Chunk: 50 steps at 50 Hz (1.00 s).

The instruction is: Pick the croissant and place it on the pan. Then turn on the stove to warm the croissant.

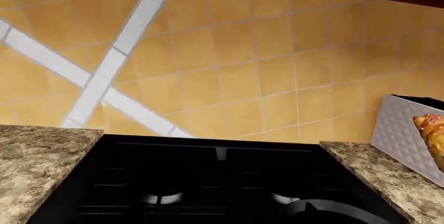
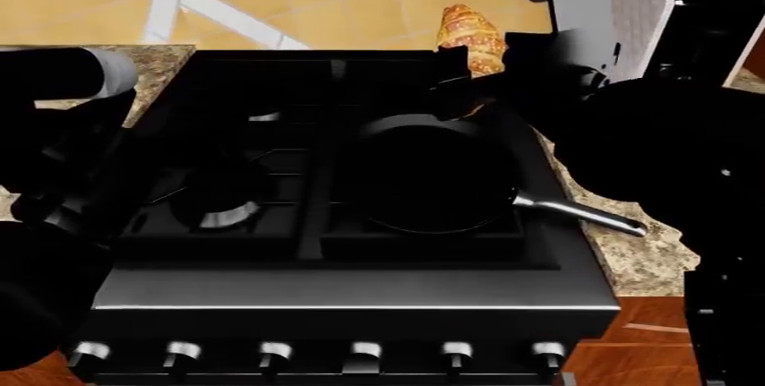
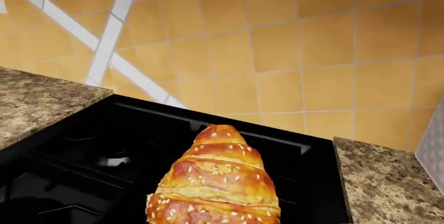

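R hand clamped on croissant, held up over back of stove. Pan sits just below/in front of it. L hand state: can't tell.

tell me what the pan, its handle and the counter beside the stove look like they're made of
Pan: apparently dark metal, matte black with little shine. Its handle: bare silvery metal, with a bright highlight. Counter: speckled brown stone, granite-like, though as a render it could equally be laminate.
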Tool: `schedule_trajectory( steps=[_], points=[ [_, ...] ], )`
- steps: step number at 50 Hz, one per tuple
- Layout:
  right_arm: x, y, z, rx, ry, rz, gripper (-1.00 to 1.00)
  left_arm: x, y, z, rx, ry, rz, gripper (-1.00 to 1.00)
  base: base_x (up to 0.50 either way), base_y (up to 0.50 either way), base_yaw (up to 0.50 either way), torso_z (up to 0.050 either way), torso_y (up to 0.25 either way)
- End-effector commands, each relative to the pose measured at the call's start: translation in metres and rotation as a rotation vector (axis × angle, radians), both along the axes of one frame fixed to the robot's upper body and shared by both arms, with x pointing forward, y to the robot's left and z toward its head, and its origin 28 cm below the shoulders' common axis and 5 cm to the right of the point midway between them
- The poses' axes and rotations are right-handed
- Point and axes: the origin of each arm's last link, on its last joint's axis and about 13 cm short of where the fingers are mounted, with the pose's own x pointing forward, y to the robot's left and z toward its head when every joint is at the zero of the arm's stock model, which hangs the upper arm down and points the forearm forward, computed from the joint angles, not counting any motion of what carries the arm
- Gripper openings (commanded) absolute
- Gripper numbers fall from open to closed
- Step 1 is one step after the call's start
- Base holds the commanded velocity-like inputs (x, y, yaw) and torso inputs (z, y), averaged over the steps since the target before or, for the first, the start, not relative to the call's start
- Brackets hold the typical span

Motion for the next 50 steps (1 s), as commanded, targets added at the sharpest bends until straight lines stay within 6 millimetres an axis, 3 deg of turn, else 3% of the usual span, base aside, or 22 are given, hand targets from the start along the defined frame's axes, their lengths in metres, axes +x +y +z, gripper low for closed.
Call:
schedule_trajectory(
  steps=[1, 10, 28, 50],
  points=[
    [0.003, -0.001, 0.002, 0.01, -0.018, 0.006, -1.0, 0.001, 0.0, -0.001, 0.003, 0.005, 0.0, 1.0, 0.0, 0.0, 0.0, 0.0, 0.0],
    [0.01, 0.0, 0.006, 0.004, -0.015, 0.007, -1.0, 0.001, 0.0, -0.003, 0.003, 0.01, 0.0, 1.0, 0.0, 0.0, 0.0, 0.0, 0.0],
    [0.049, -0.002, 0.034, 0.012, 0.107, 0.037, -1.0, 0.003, 0.0, -0.005, 0.002, 0.021, 0.004, 1.0, 0.0, 0.0, 0.0, 0.0, 0.0],
    [0.098, -0.001, 0.009, 0.006, 0.349, 0.073, -1.0, 0.0, -0.001, -0.007, 0.003, 0.028, -0.005, 1.0, 0.0, 0.0, 0.0, 0.0, 0.0]
  ],
)
